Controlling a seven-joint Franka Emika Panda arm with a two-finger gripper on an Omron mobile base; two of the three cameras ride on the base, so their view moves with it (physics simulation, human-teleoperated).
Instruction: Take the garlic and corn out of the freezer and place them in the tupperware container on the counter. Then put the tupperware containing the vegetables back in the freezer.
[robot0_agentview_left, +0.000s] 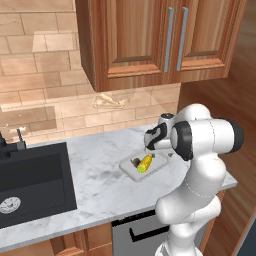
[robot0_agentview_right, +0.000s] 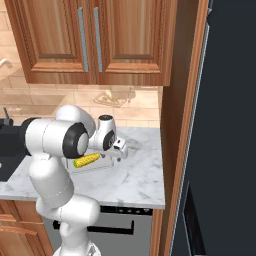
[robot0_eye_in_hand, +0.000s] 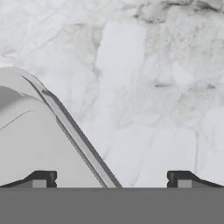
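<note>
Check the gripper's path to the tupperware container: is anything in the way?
Nothing visible. The open gripper hangs right at the tupperware container's rim, one fingertip over the tray and one over bare counter. The corn and garlic lie inside.

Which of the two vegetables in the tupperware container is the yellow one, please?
The corn, a yellow cob lying across the tupperware container; the garlic beside it is small and dark.

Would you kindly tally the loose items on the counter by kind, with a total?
Clear tupperware container: 1
Yellow corn, lying in the container: 1
Small brownish garlic, in the container beside the corn: 1
Total: 3
</note>
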